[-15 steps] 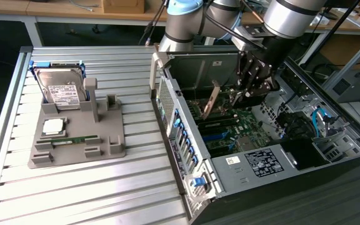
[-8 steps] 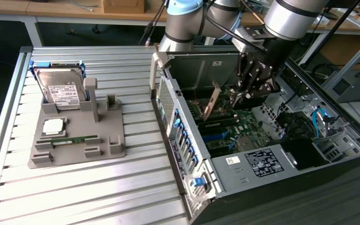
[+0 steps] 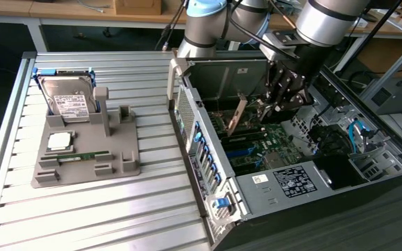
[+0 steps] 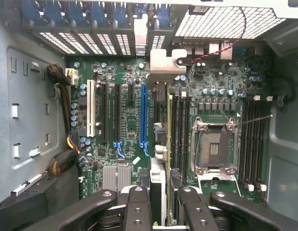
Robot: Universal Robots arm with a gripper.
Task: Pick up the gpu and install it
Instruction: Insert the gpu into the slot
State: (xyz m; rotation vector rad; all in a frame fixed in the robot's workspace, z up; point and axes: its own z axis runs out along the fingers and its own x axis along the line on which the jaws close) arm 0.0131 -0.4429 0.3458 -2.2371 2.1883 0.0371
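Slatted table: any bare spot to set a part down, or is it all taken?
Free: the table slats in front of the grey fixture, and the strip between fixture and open PC case. Crowded: the fixture itself, carrying the hard drive, and the case interior, where the tool holds the gpu over the motherboard.

the hand [image 3: 279, 102] holds the gpu [image 3: 237, 117] upright inside the open computer case [image 3: 257, 180].

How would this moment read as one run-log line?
end effector: shut on thin green gpu card | place: inside open computer case | above green motherboard
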